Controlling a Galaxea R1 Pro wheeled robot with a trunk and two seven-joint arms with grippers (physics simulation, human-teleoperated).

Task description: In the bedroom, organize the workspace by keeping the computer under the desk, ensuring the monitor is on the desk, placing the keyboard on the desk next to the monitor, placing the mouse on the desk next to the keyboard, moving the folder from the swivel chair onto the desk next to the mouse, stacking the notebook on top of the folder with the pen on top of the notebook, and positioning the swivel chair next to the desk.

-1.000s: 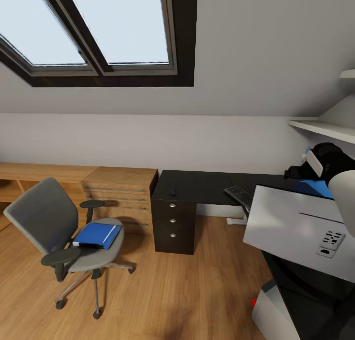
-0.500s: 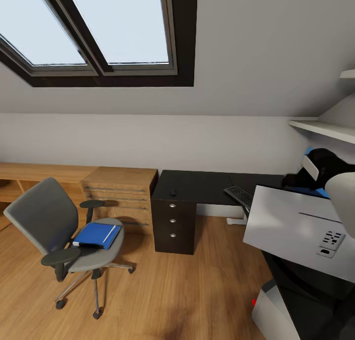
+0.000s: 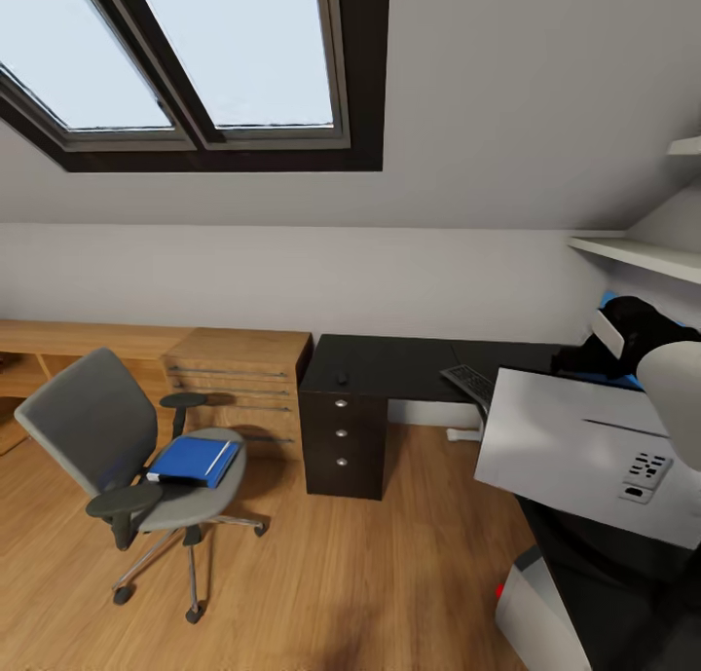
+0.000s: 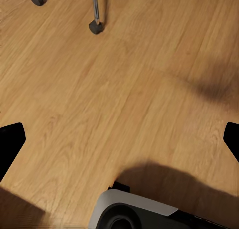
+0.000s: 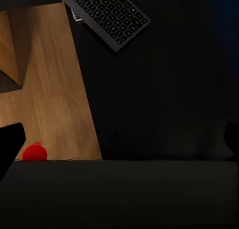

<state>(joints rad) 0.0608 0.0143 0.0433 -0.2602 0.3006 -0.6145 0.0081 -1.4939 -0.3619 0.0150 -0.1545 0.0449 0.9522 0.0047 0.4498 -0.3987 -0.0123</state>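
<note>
The swivel chair point(image 3: 117, 447) stands on the floor left of the desk point(image 3: 404, 364), apart from it. On its seat lies the blue folder point(image 3: 190, 462) with a pale band along its edge. The small black mouse point(image 3: 342, 379) sits on the desk above the drawer unit. The keyboard point(image 3: 474, 384) point(image 5: 104, 15) lies further right. The monitor point(image 3: 584, 452) shows its white back at the near right. My right gripper point(image 5: 119, 142) hovers open over the black desk top near the keyboard. My left gripper point(image 4: 119, 139) hangs open over bare floor.
A light wooden chest of drawers point(image 3: 234, 384) and a low wooden bench stand behind the chair along the wall. White shelves point(image 3: 638, 252) jut out at the right. Chair casters point(image 4: 94, 26) are near my left gripper. A grey body with a red spot point(image 3: 501, 593) sits low right.
The whole view has shifted slightly, so the camera moved. My right arm has drifted a little lower over the desk's right end. The chair, folder, mouse and keyboard stay in place.
</note>
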